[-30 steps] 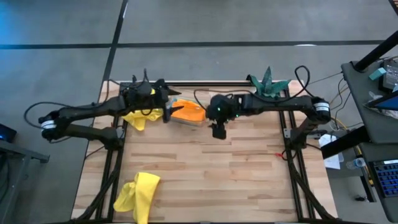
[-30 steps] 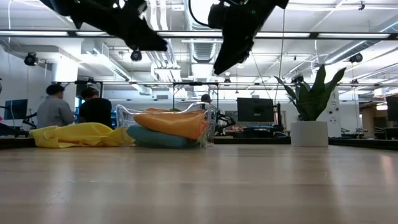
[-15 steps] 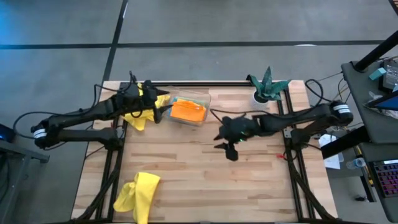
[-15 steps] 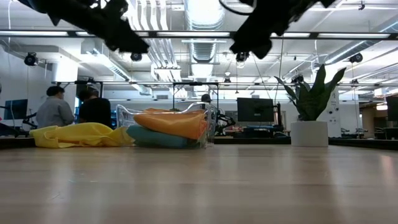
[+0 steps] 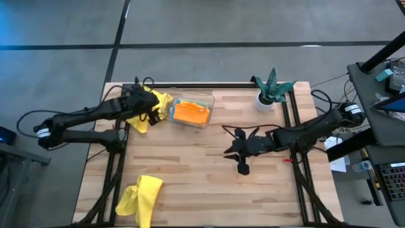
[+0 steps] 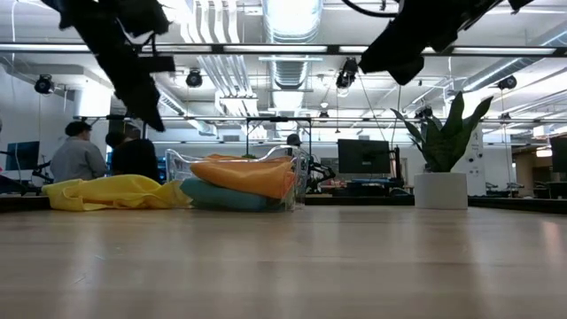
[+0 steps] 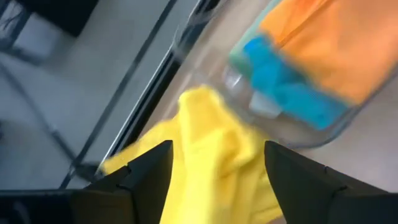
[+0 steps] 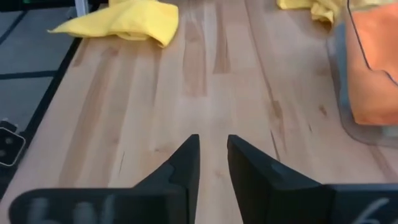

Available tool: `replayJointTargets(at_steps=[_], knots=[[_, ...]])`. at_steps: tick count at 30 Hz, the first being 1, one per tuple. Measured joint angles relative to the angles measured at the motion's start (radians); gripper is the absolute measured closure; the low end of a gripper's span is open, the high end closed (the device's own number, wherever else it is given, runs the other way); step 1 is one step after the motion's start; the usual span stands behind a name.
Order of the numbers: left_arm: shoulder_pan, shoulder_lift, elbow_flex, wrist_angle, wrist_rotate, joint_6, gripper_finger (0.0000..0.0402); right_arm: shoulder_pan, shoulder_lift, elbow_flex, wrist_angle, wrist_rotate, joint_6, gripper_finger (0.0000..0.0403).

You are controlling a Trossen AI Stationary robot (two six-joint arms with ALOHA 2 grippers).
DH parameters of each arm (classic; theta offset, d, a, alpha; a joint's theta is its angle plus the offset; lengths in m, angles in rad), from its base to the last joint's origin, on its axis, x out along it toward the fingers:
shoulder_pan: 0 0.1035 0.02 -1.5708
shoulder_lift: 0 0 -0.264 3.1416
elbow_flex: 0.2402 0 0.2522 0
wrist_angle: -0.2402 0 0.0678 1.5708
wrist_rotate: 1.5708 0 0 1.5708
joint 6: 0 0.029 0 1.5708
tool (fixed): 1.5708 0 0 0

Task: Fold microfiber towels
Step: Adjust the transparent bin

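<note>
Overhead, the left gripper (image 5: 154, 114), fingers apart, hovers over a yellow towel (image 5: 144, 109) beside the tray (image 5: 201, 98); the right gripper (image 5: 243, 166), fingers nearly together, holds nothing.

bright, even overhead lighting; left wrist view motion-blurred, ceiling lights glare.

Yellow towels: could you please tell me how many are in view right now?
2: one yellow towel crumpled beside the clear tray under the left gripper, another yellow towel at the table's near left corner. None looks hidden.
</note>
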Motion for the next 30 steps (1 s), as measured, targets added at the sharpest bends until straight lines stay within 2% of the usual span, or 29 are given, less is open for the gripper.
replayJointTargets(at_steps=[3, 12, 18, 30], knots=[[0.001, 0.060, -0.001, -0.004, -0.047, -0.019, 0.0180, 0.010, 0.000, 0.000, 0.015, 0.001, -0.010, 0.0334], [0.006, 0.280, 0.009, 0.005, -0.042, -0.021, 0.0197, 0.012, 0.000, 0.000, 0.012, 0.001, 0.010, 0.0338], [0.006, 0.349, 0.010, 0.100, 0.106, -0.022, 0.0197, 0.012, 0.001, 0.000, 0.012, 0.000, 0.000, 0.0339], [-0.023, 0.339, 0.010, 0.275, 0.399, -0.016, 0.0197, 0.012, 0.001, 0.000, 0.012, 0.000, 0.000, 0.0337]])
